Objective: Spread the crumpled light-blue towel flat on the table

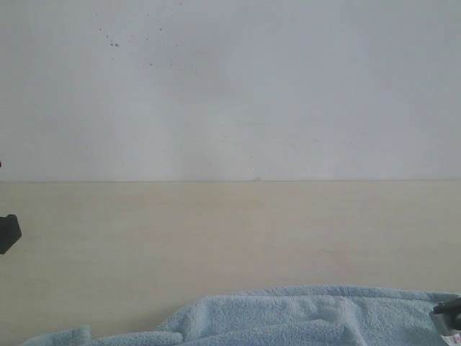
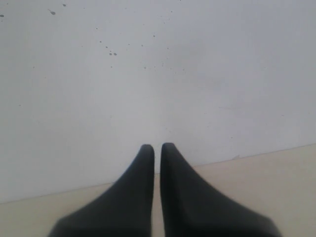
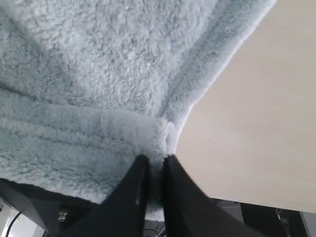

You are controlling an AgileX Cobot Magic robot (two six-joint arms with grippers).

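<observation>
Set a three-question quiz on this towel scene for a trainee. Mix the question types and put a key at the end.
1. True or false: the left gripper is gripping the towel.
2. Pick one: what is the right gripper shut on? A) a folded edge of the towel B) a sponge C) nothing
3. Fill the gap: the towel is not yet spread flat; it lies ___ on the table.

Key
1. False. Its fingers are shut with nothing between them, and it points at the wall.
2. A
3. crumpled
</observation>
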